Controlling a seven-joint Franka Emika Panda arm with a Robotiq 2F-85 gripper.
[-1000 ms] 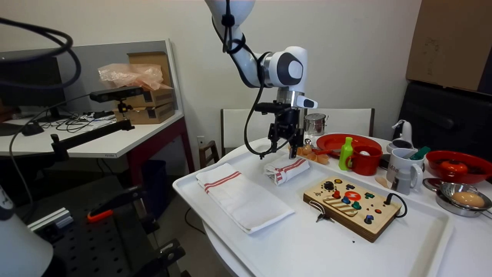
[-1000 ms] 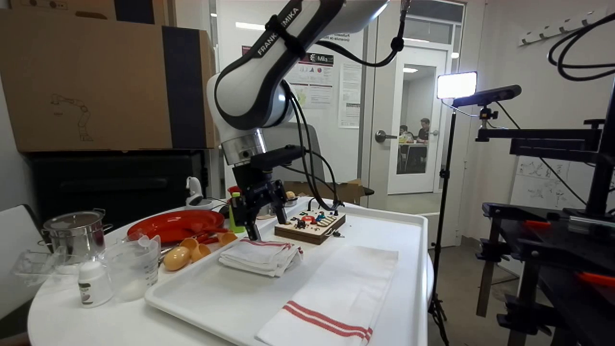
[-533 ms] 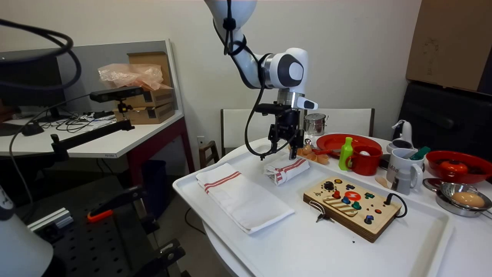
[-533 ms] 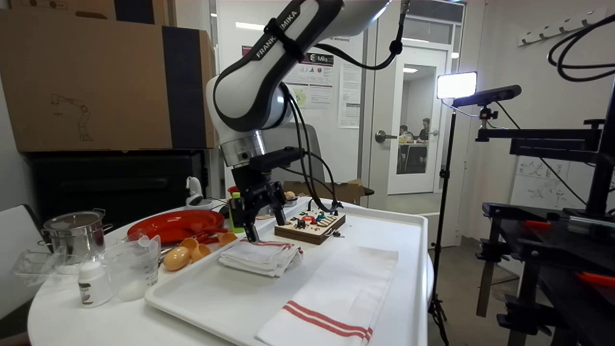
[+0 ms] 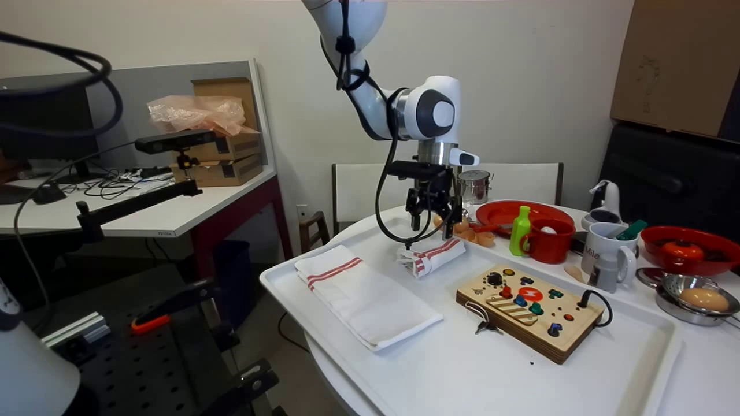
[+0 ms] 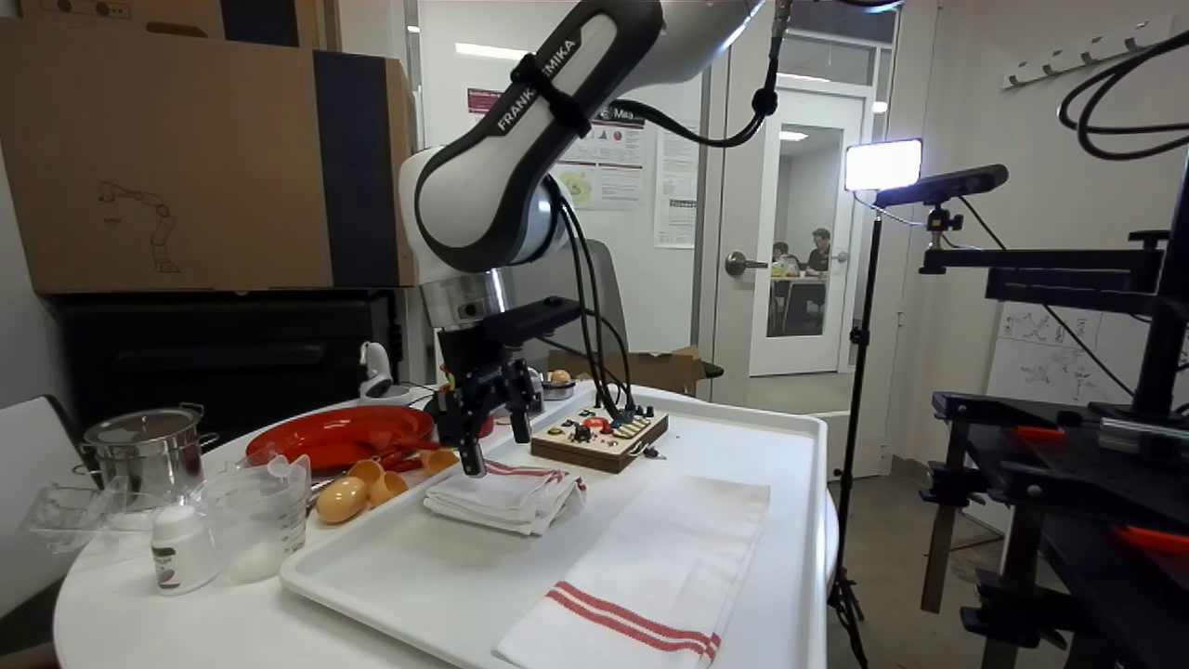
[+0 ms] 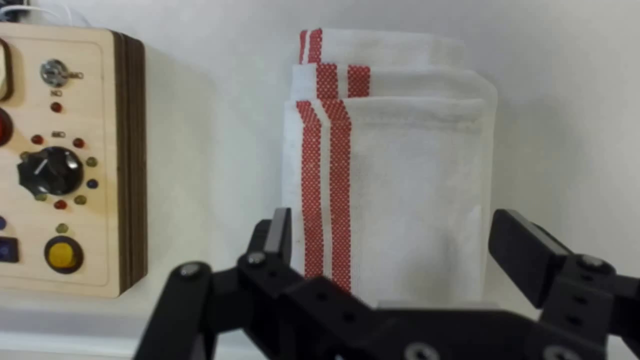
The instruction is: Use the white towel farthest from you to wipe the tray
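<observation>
I count one white tray point(image 5: 439, 375) bearing one folded towel point(image 7: 405, 170) below my gripper point(image 7: 392, 232), whose jaws stand apart, plus one flat towel point(image 5: 370, 303) and one wooden box point(image 5: 540, 328); round table point(image 6: 228, 636), pale wall point(image 5: 520, 75) behind.

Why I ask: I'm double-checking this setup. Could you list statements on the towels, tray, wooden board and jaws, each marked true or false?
The smaller towel and the larger towel both lie on the tray. True.
The jaws hold the smaller towel. False: they stand open, holding nothing.
The wooden board lies on the tray. True.
The smaller towel's stripes are blue. False: they are red.
The green bottle stands upright. True.
The larger towel is crumpled into a ball. False: it lies flat.
</observation>
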